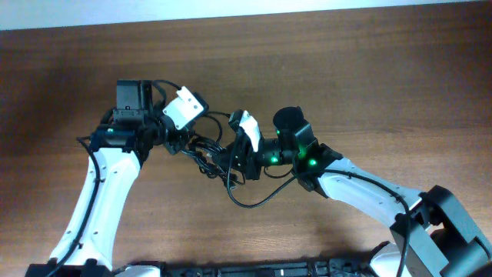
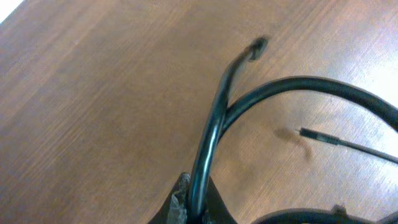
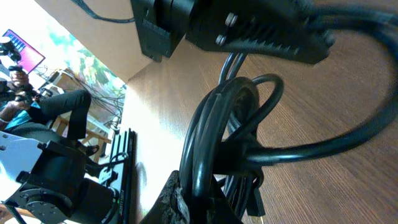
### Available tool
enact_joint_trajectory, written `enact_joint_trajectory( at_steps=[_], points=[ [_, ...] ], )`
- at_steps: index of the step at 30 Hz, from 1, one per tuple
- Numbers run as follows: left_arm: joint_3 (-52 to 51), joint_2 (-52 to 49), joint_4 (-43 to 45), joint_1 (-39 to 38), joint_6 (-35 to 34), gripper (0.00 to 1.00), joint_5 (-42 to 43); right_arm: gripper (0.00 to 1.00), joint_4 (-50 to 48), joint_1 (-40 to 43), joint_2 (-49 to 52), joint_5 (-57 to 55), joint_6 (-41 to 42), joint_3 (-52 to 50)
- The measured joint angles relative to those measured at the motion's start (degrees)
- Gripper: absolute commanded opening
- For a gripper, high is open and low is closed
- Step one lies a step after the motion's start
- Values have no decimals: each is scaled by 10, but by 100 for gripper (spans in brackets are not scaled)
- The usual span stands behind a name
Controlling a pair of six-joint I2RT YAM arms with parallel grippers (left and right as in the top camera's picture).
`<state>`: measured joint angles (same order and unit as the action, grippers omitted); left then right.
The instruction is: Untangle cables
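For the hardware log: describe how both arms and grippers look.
The left arm and right arm have white shells, black joints, green lights near the wrists and a thin black wire along each. The left gripper and right gripper are black, each beside a white block.

Cables (image 1: 209, 158) tangle mid-table, L arm (image 1: 96, 192) & R arm (image 1: 361, 188) flank it, table (image 1: 346, 61) bare along far edge.
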<state>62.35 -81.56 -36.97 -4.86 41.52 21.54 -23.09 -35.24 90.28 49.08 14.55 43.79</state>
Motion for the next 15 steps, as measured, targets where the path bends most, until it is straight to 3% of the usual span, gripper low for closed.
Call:
enact_joint_trajectory(
  at_steps=[5, 8, 9, 10, 11, 12, 15],
  points=[
    [-5, -3, 80, 3, -302, 0, -135, 4, 30, 2, 0, -24, -2, 5],
    [-5, -4, 81, 7, -422, 17, -165, 4, 31, 2, 0, -45, -2, 5],
    [-5, -4, 81, 7, -452, 24, -170, 4, 32, 2, 0, -53, -2, 5],
    [-5, -4, 90, 9, -478, 59, -178, 4, 39, 2, 0, -62, -1, 3],
    [-5, -4, 94, 15, -500, 78, -185, 4, 44, 2, 0, -70, -1, 1],
    [-5, -4, 90, 19, -513, 87, -188, 4, 45, 2, 0, -74, -1, 1],
    [-5, -4, 71, 21, -532, 93, -186, 4, 44, 2, 0, -82, -1, 1]
  ],
)
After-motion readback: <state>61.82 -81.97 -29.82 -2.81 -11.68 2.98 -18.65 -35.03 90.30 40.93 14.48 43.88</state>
